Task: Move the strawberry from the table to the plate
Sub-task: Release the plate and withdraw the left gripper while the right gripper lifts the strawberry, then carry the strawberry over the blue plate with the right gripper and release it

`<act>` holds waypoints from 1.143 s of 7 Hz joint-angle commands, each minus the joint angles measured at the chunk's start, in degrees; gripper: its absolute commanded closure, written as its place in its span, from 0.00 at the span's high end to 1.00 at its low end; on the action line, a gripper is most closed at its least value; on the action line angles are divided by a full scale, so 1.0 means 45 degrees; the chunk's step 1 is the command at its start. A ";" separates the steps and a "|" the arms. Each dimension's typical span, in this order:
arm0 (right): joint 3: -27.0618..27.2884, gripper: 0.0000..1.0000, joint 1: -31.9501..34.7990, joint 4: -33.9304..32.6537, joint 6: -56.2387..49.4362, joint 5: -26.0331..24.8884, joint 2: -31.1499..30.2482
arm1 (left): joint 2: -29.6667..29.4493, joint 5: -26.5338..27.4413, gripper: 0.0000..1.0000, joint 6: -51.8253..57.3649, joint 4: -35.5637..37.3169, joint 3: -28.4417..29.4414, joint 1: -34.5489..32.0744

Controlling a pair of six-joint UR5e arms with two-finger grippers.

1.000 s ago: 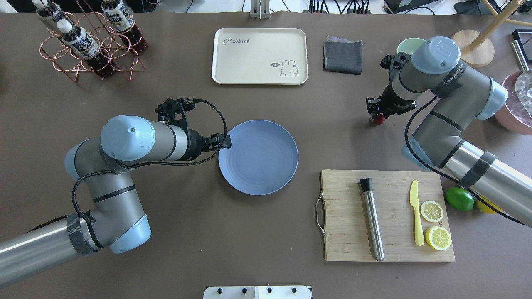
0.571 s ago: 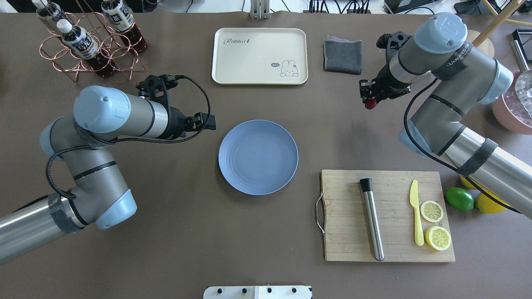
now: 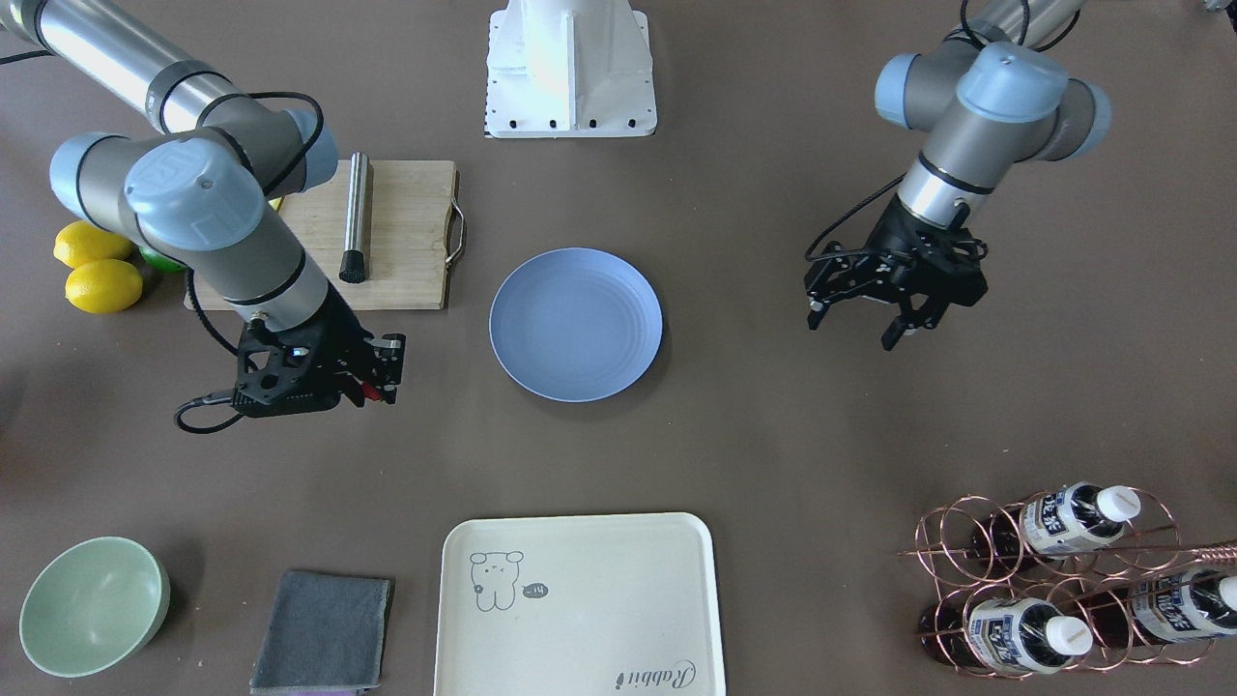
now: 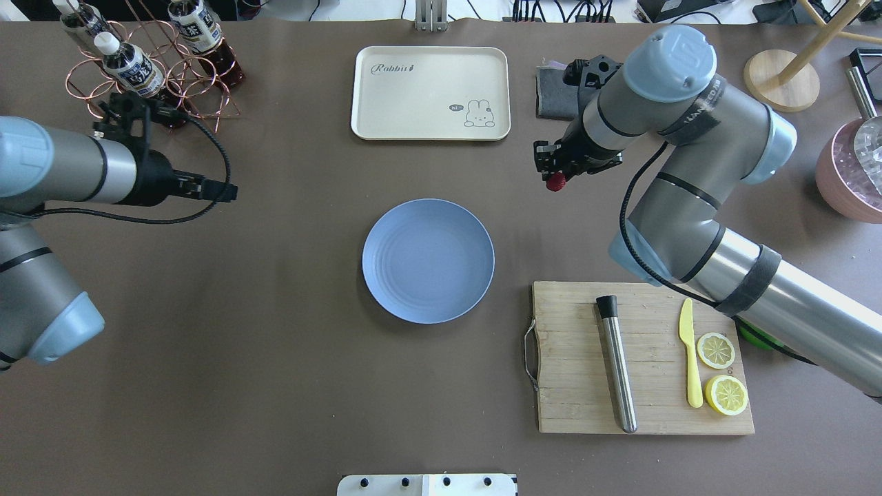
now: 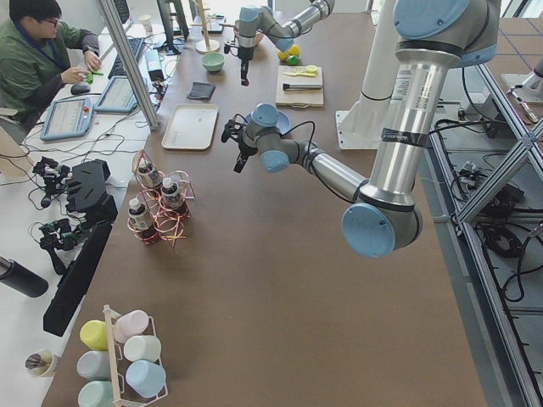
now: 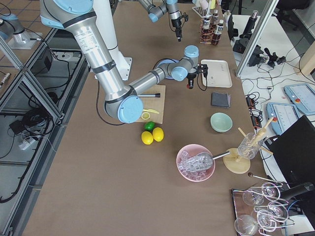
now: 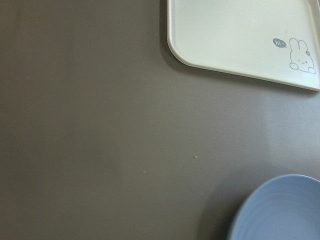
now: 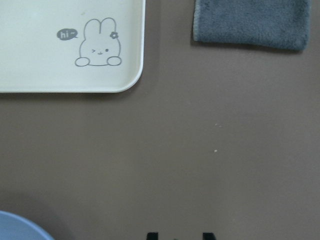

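The small dark-red strawberry (image 4: 555, 182) hangs above the brown table (image 4: 275, 386), pinched in my right gripper (image 4: 551, 176), which is shut on it. In the front-facing view a sliver of the strawberry (image 3: 370, 391) shows between the fingers of that gripper (image 3: 377, 385). It hovers beyond and to the right of the pale blue plate (image 4: 428, 260), clear of the rim. The plate (image 3: 575, 324) has nothing on it. My left gripper (image 3: 855, 324) is open and holds nothing, well left of the plate near the bottle rack.
A cream tray (image 4: 431, 93) and a grey cloth (image 4: 551, 86) lie at the far side. The cutting board (image 4: 641, 358) carries a metal cylinder, a yellow knife and lemon halves. A copper bottle rack (image 4: 148, 69), a mint bowl (image 3: 92, 604) and a pink bowl (image 4: 851, 172) stand around the edges.
My right gripper has risen from the table with the strawberry and carried it left toward the plate. The left arm has pulled back to the left, away from the plate.
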 commanded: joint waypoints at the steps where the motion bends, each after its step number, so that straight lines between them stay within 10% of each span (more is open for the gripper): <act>1: 0.0161 0.00 -0.1486 -0.0886 0.0846 -0.1122 0.1059 | 0.1538 -0.0473 0.98 0.1427 -0.0277 -0.0168 -0.1495; 3: 0.0025 0.00 -0.2835 -0.1566 0.1316 -0.2430 0.1899 | 0.3294 -0.0688 0.98 0.1486 -0.2303 0.0201 -0.2276; 5: -0.0305 0.00 -0.3620 -0.1570 0.1495 -0.3116 0.2426 | 0.3497 -0.4497 0.98 0.3249 -0.2175 0.1542 -0.4846; 8: -0.1887 0.00 -0.3720 -0.1240 0.1417 -0.3509 0.3229 | 0.3536 -0.5143 0.98 0.5822 -0.1316 0.2527 -0.6247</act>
